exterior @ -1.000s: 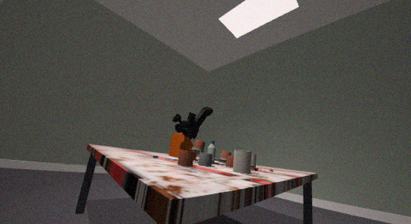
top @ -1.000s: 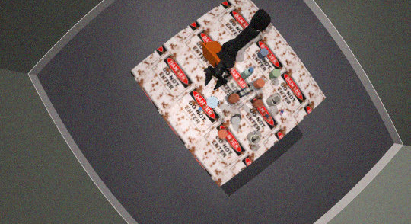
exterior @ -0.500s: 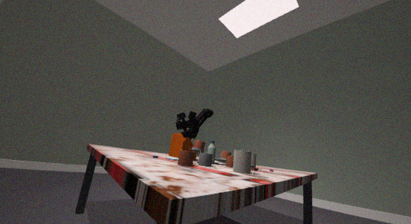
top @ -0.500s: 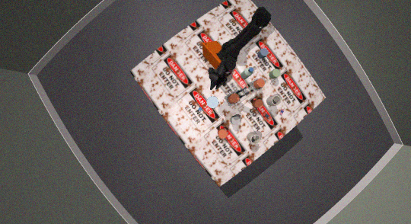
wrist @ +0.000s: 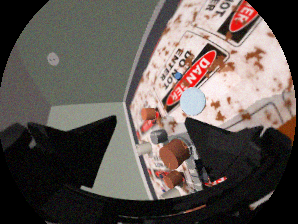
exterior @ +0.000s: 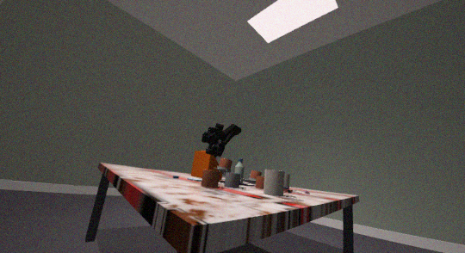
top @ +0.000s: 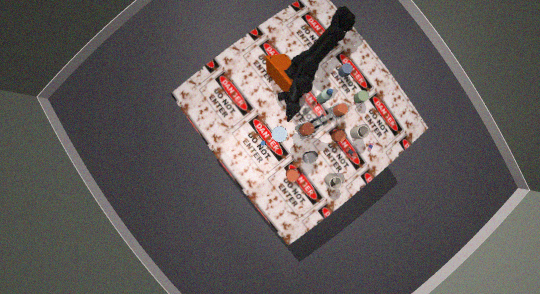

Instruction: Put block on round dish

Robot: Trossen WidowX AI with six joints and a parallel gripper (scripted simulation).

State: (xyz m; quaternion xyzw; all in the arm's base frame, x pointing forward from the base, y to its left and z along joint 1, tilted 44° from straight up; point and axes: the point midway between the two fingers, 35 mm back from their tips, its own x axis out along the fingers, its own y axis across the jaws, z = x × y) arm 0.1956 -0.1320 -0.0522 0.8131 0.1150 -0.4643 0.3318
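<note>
One brown cup stands on the balance's end nearer the dish. The other stands on the far end and looks lower in the exterior view. The grey balance beam runs between them. No block is visible. The pale blue round dish lies on the table with nothing on it. My gripper is open and empty, raised above the table on the orange box's side of the dish. Its right finger hides part of the balance in the wrist view.
An orange box stands beside the arm. A teal bottle is close to the balance. Another brown cup, a grey cup and an orange-brown cup stand around it.
</note>
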